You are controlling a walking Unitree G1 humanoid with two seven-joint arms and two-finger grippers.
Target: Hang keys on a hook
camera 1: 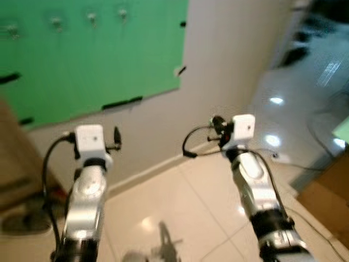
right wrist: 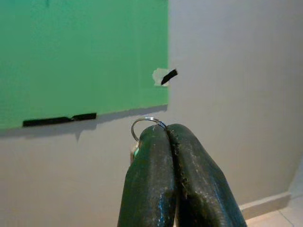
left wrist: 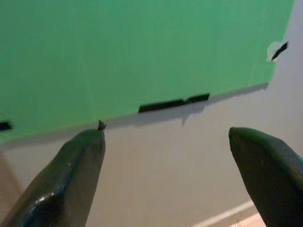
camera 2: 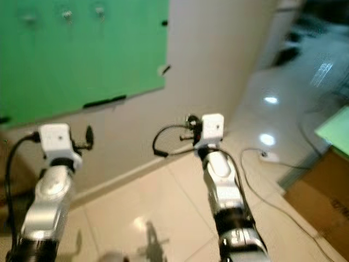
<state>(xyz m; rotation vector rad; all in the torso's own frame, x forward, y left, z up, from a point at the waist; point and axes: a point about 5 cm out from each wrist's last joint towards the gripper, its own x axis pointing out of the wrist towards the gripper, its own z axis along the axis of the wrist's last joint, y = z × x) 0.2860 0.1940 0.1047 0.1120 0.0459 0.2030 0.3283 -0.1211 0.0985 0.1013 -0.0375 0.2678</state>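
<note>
Open air ahead of both grippers up to the wall [camera 1: 229,60]. Green board [camera 1: 92,54] above and ahead of the left gripper [left wrist: 165,137], hooks [camera 1: 90,18] along its top, well apart. Cardboard box [camera 1: 327,202] low to the right of the right gripper [right wrist: 169,130]; cable [camera 1: 294,166] across the floor below it.

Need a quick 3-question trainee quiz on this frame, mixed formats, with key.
1. True or false: the left gripper holds the key ring.
2. Multiple choice: the key ring is A) on a hook, B) pinched between the right gripper's fingers, C) on the floor.
3. Fill in: the hooks sit near the top of the ___ board.

Key: 1 false, its fingers are spread and empty; 2 B; 3 green.
</note>
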